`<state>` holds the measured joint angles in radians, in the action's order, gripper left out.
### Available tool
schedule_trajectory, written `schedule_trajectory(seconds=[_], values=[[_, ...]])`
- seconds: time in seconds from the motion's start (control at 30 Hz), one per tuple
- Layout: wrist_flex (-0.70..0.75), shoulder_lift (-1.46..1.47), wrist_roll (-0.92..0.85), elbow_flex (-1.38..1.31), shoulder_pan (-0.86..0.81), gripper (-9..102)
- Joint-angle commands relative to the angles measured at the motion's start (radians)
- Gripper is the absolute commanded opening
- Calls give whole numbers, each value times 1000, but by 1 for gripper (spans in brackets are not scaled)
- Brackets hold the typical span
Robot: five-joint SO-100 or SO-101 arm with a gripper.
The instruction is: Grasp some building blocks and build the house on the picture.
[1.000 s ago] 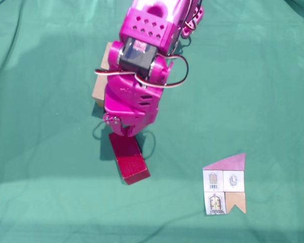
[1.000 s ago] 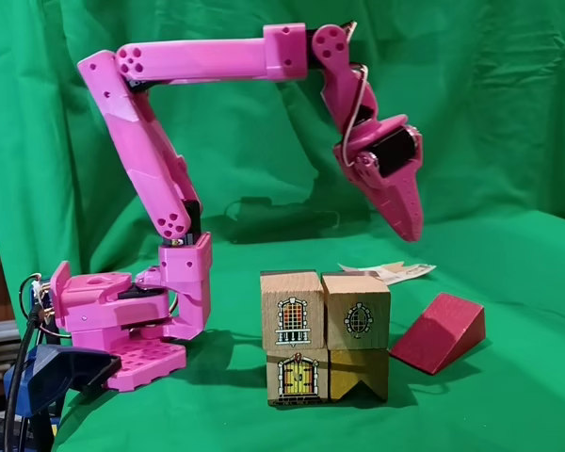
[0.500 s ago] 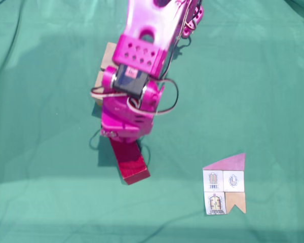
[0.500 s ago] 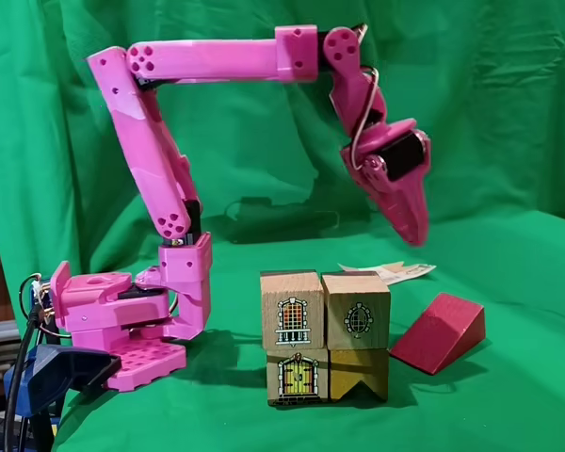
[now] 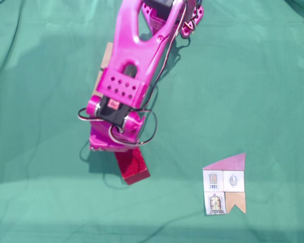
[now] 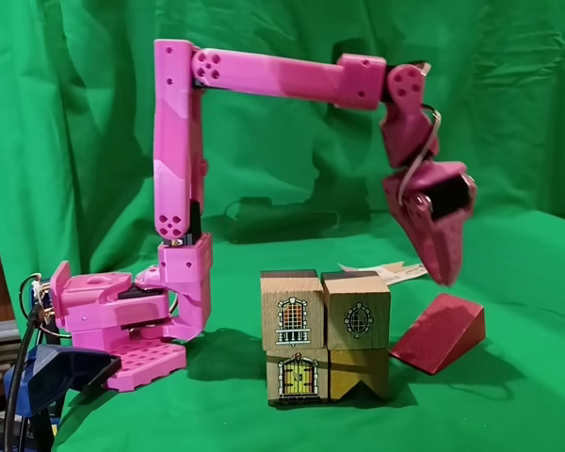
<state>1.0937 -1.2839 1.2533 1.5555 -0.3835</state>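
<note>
Forward and lower now, my gripper (image 6: 445,275) hangs just above the red block (image 6: 440,331), jaw width hidden; I should straddle its sloped sides squarely.

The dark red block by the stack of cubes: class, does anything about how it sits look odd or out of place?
No. The dark red block lies on the green cloth to the right of the stacked cubes in the side-on fixed view, not yet on top as a roof. The gripper hangs just above it; nothing looks damaged.
</note>
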Motion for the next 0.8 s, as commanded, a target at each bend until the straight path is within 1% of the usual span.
schedule_trajectory(seconds=[0.0,0.13,0.3,0.4,0.63,0.77], values=[[-14,31,-8,-49,-9,1],[-14,72,-11,-103,0,2],[-14,95,-11,-158,3,10],[-14,95,-11,-166,6,12],[-14,141,-8,-166,9,12],[-14,146,-8,-166,71,12]])
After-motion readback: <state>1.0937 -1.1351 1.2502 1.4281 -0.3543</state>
